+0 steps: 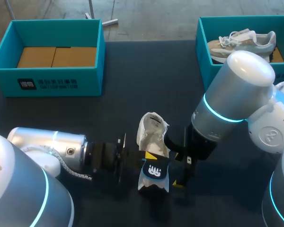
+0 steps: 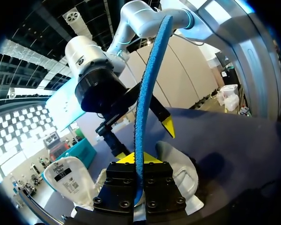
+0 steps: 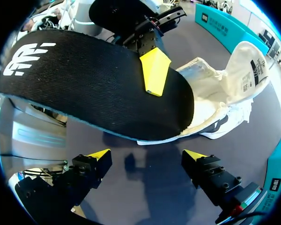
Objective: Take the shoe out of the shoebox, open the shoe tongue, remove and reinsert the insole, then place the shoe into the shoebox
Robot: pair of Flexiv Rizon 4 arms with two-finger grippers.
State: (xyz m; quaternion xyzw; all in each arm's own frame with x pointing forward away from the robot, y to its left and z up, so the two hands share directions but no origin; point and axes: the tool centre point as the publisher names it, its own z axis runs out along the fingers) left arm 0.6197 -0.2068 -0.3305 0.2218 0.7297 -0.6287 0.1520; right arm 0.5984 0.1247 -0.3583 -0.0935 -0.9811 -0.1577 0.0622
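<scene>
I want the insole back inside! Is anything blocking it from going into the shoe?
Nothing visible does. The left gripper holds the insole with one end right at the opening of the white shoe, and the tongue is folded back out of the way. The open right gripper sits apart from both.
</scene>
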